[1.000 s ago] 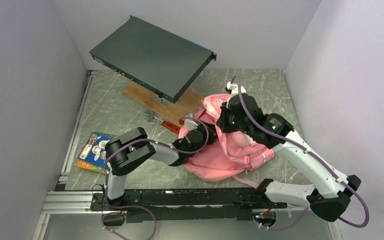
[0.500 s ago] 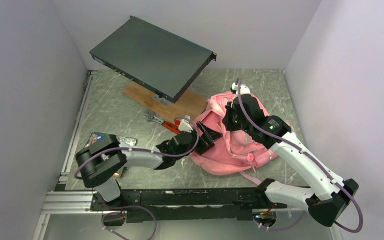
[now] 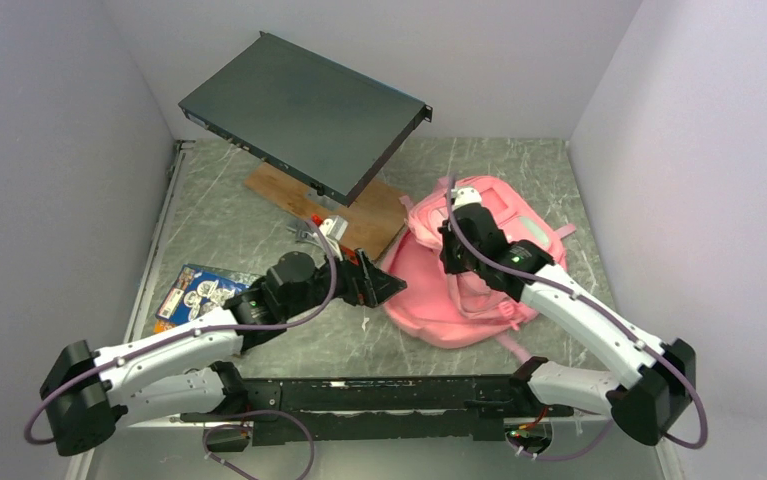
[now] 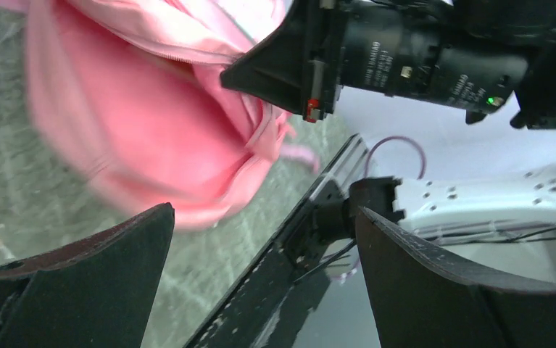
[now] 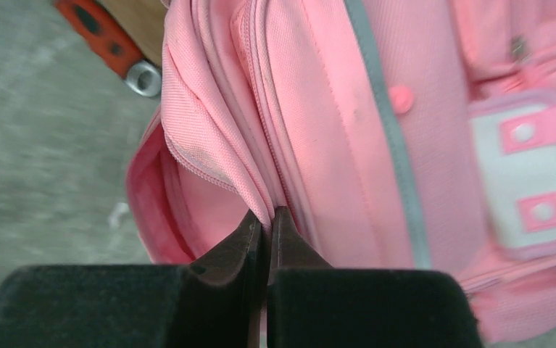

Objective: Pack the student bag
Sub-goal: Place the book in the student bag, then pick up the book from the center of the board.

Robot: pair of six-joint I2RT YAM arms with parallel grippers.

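The student bag (image 3: 479, 290) is a pink backpack lying on the marble table right of centre, its main pocket gaping toward the left. My right gripper (image 3: 449, 262) is shut on the upper fabric lip of that opening (image 5: 217, 167). In the right wrist view its fingertips (image 5: 253, 221) pinch the zip edge, and the bag's white patch (image 5: 507, 181) shows at the right. My left gripper (image 3: 391, 285) stands wide open just left of the bag, holding nothing. The left wrist view shows the bag (image 4: 151, 123) blurred beyond its fingers (image 4: 101, 275).
A flat black device (image 3: 304, 115) hangs raised over a wooden board (image 3: 369, 215) at the back. An orange-handled wrench (image 5: 97, 29) lies by the board. A colourful booklet (image 3: 194, 295) lies at the left. A black rail (image 3: 359, 392) runs along the front edge.
My left gripper opened, let go of the bag and drew back to the left. The right gripper, still shut on the bag's lip, shifted as the bag settled flatter.
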